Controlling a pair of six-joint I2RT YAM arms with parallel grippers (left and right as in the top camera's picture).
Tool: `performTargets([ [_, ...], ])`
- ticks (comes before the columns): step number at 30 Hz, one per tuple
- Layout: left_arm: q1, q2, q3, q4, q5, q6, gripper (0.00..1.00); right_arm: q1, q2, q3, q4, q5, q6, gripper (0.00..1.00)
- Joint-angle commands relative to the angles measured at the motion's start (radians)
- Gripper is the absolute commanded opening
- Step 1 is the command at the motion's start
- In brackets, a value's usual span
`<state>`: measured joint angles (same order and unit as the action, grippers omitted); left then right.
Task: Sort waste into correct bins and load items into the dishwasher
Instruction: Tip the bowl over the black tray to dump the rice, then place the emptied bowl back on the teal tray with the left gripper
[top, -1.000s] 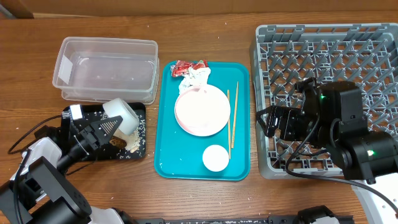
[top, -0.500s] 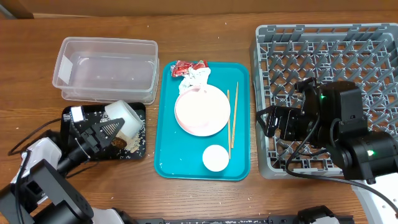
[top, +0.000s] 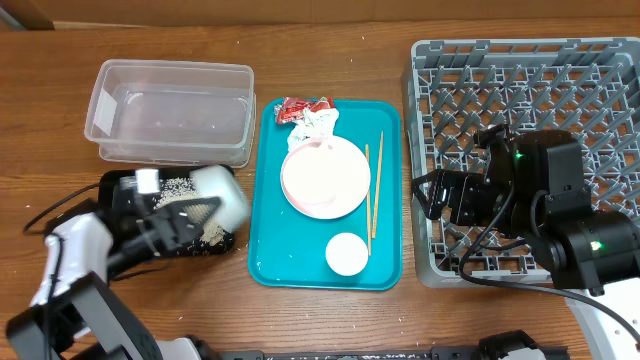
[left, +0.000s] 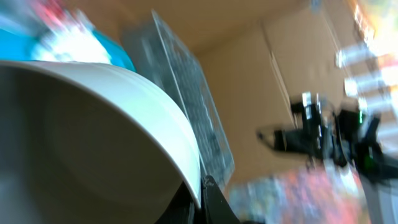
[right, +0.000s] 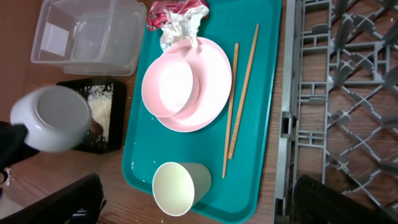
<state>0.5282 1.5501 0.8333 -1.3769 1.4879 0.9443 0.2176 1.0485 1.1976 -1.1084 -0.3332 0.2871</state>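
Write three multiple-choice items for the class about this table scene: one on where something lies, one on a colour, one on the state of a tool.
1. In the overhead view, the chopsticks lie:
A. to the right of the plate, on the teal tray
B. to the left of it
C. across it

2. The crinkled wrapper is:
A. green
B. red
C. blue

3. The left tool is:
A. open, holding nothing
B. shut on a fork
C. shut on the greyish-white bowl

Key:
1 A, both sticks lie on the bare tray beside the plate's right edge.
2 B, it shows shiny red at the tray's far end.
3 C, the left wrist view shows the bowl's rim pinched at the fingers.
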Motion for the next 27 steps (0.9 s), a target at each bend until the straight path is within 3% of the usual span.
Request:
performTargets([
  [1, -0.148, -0.067, 0.030, -0.031, -0.105, 0.128, 0.04, 0.005, -0.003, 0.019, 0.015, 0.000, -0.006, 1.00],
  [4, -0.277, -0.087, 0.030, 0.022, -0.168, 0.055, 0.04, 0.005, -0.003, 0.019, 0.025, 0.000, -0.006, 1.00],
  [9, -0.401, -0.092, 0.031, 0.274, -0.320, -0.331, 0.04, 0.005, -0.003, 0.019, 0.028, 0.002, -0.006, 1.00],
  [13, -0.417, -0.121, 0.065, 0.363, -0.443, -0.583, 0.04, 0.005, -0.003, 0.019, 0.027, 0.002, -0.006, 1.00],
  [19, -0.529, -0.260, 0.112, 0.378, -0.859, -0.852, 0.04, 0.005, -0.003, 0.019, 0.031, 0.003, -0.006, 1.00],
  [27, -0.944, -0.330, 0.106, 0.398, -1.404, -1.215, 0.04, 0.005, -0.003, 0.019, 0.044, 0.010, -0.006, 1.00],
])
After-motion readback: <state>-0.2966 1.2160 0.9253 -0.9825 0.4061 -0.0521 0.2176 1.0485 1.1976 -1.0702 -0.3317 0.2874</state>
